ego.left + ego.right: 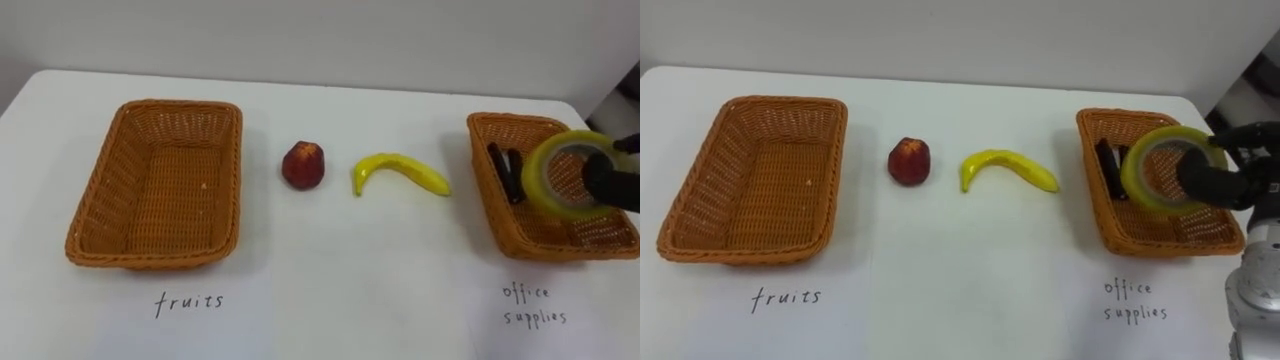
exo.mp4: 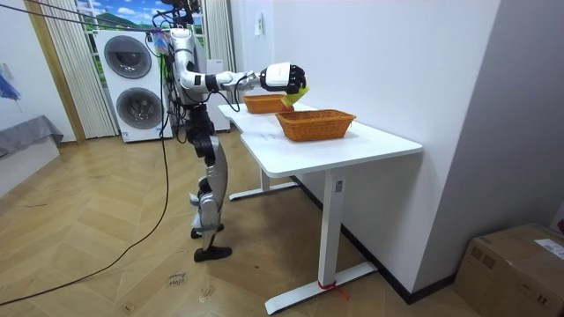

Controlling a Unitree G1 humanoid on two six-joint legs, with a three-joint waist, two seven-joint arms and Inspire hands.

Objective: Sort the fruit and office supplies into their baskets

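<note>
Over the office-supplies basket (image 1: pixel 1092 195), the right robot hand (image 1: pixel 1230 185) grips the tape roll (image 1: pixel 1137 178) with curled fingers, above the dark item (image 1: pixel 1110 160) inside it; released tilted, the roll likely lands inside that basket.

Banana (image 1: pixel 398 172) between apple (image 1: pixel 303 165) and right basket (image 1: pixel 482 185)

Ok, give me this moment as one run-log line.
right hand: holds tape roll over office supplies basket | red fruit, banana: on table, unsorted
</note>
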